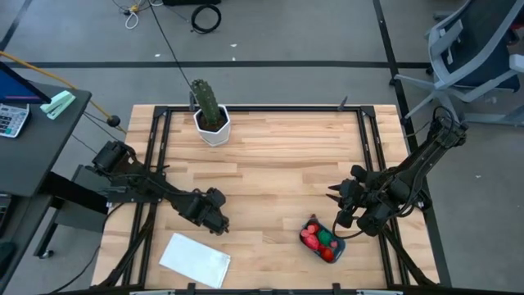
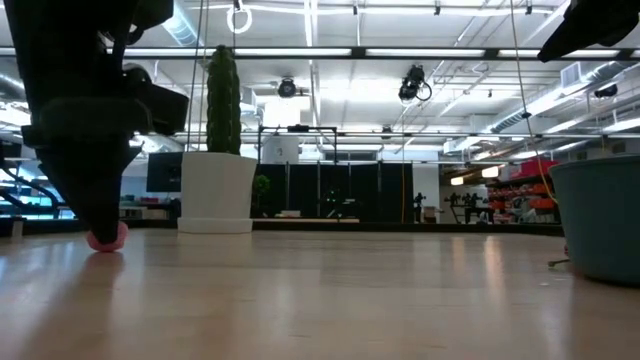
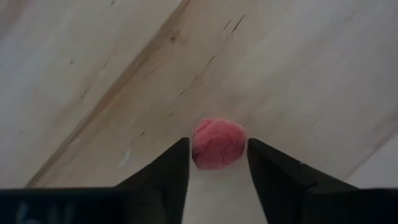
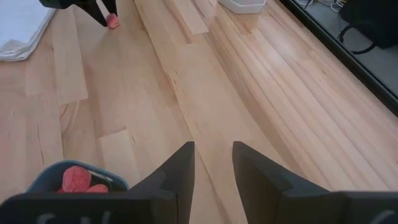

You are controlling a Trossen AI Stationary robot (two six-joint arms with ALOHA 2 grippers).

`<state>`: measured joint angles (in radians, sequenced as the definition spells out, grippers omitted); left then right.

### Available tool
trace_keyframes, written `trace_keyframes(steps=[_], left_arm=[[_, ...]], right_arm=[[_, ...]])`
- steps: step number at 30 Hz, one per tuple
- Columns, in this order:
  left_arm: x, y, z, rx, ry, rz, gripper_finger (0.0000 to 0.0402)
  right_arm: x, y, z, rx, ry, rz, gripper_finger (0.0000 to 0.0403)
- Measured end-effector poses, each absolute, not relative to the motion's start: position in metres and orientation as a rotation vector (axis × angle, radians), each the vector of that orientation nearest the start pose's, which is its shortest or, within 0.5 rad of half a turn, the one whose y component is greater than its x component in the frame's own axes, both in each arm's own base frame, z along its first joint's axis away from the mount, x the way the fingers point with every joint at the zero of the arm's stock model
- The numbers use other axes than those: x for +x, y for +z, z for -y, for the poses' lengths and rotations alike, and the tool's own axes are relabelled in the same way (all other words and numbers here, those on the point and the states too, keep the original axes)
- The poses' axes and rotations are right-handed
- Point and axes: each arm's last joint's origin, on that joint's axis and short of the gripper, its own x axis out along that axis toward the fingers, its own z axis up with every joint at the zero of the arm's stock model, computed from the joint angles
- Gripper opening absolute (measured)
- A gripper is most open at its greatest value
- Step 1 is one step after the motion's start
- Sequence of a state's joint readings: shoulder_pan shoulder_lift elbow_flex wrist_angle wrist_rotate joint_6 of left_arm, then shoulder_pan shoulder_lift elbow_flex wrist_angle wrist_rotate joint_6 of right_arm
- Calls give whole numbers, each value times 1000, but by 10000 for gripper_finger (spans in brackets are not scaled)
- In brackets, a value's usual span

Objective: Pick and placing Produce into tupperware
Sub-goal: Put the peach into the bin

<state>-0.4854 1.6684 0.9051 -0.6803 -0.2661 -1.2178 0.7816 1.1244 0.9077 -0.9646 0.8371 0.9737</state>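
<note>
The left gripper (image 3: 217, 163) is lowered to the table surface, fingers parted, its arm stretched low across the left side. The right gripper (image 4: 213, 163) is held raised near the right edge, fingers narrowly apart.

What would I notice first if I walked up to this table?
Probably the tall green cactus in its white pot at the table's far edge. Next, the teal tupperware full of red produce, by the right gripper. Then the left gripper, with its fingers either side of a small pink piece.
</note>
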Motion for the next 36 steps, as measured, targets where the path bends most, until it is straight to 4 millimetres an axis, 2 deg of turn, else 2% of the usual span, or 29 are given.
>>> trace_keyframes(steps=[6, 11, 17, 22, 26, 30, 33, 36], left_arm=[[256, 147, 124, -507, 595, -1100, 91], [282, 157, 128, -533, 442, -883, 50], [321, 190, 124, -542, 210, -478, 51], [339, 220, 113, -497, 91, -191, 53], [343, 226, 105, -486, 69, -131, 51], [353, 218, 104, -484, 77, -135, 54], [378, 218, 113, -467, 30, -128, 54], [412, 216, 125, -401, -47, -125, 52]], right_arm=[[151, 267, -119, 66, -411, -675, 116], [151, 267, -119, 66, -411, -675, 116], [151, 267, -119, 60, -420, -662, 116], [151, 268, -118, 42, -449, -621, 116], [152, 269, -118, 33, -465, -598, 116], [152, 269, -117, 25, -478, -579, 116], [152, 270, -117, 16, -493, -557, 116], [152, 271, -116, 7, -507, -535, 116]])
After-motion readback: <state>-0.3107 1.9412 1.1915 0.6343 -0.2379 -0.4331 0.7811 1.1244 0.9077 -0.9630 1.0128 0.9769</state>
